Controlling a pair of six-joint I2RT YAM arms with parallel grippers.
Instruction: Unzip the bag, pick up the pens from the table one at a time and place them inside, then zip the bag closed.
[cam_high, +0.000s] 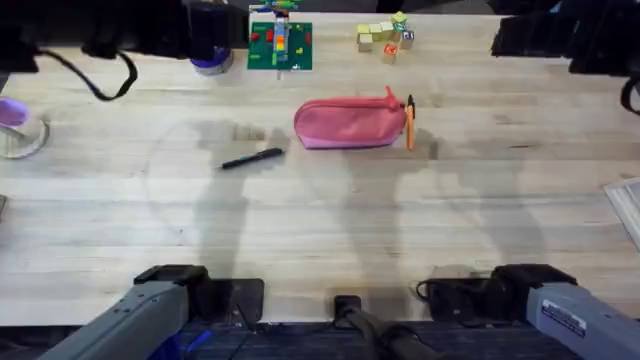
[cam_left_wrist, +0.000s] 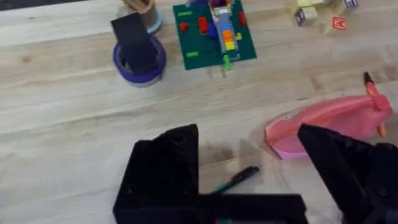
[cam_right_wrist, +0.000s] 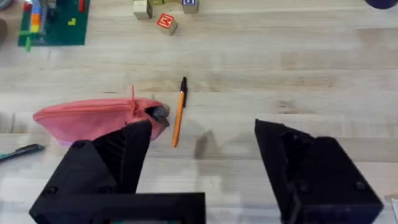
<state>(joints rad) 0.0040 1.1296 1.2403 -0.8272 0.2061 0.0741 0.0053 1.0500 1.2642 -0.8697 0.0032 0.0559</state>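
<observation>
1. The pink bag is lying lengthwise on the light wooden table, a little past the middle; its zipper is running along the top, but whether it is open or zipped is hard to make out.
2. The orange pen is lying just beside the bag's right end, crosswise to it; whether the two are touching cannot be told.
3. The black pen is lying to the left of the bag, clear of it; in the right wrist view the frame edge is cutting it off.
4. The left gripper is hovering with its black fingers spread wide and gripping nothing; one finger is hiding part of the bag's near edge.
5. The right gripper is likewise hanging open and empty above the table; one finger is covering the bag's lower corner.
6. At the far edge a green baseplate with bricks and some small blocks are sitting well apart from the bag.
</observation>
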